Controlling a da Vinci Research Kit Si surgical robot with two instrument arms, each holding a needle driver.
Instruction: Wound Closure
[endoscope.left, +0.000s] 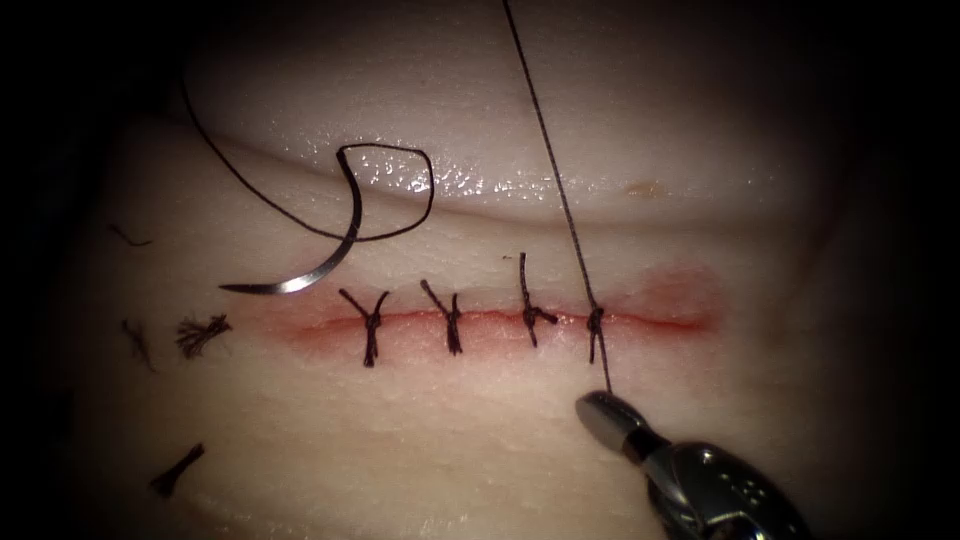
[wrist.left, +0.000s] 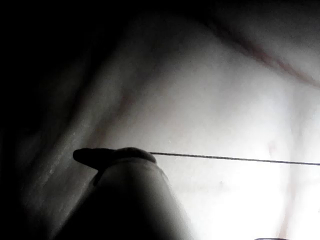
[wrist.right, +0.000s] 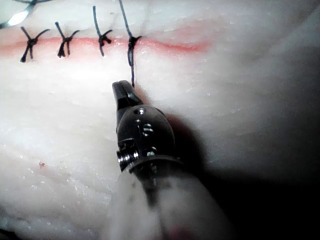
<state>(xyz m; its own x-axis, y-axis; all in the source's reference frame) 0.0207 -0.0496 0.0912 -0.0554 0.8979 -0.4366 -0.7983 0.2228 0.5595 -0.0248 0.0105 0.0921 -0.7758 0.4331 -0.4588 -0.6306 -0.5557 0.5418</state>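
The cut (endoscope.left: 500, 318) runs across the tissue (endoscope.left: 420, 440) with several knotted stitches. At the rightmost knot (endoscope.left: 595, 320) a long thread (endoscope.left: 560, 190) rises taut out of the top of the endoscope view. My left tool (wrist.left: 115, 156) is shut on that thread (wrist.left: 230, 159). Just below the knot, my right tool (endoscope.left: 598, 405) is shut on the short thread end (endoscope.left: 603, 365), also seen from its wrist (wrist.right: 122, 90). The curved needle (endoscope.left: 320, 265) lies free on the tissue above the cut's left end, with its thread looped beside it; neither tool holds it.
Cut ends of thread (endoscope.left: 200, 335) lie on the tissue beyond the cut's left end, another (endoscope.left: 178, 470) lower down. Red fluid tints the cut's edges, most at its right end (endoscope.left: 685, 300). A fold of tissue (endoscope.left: 500, 185) runs above the cut.
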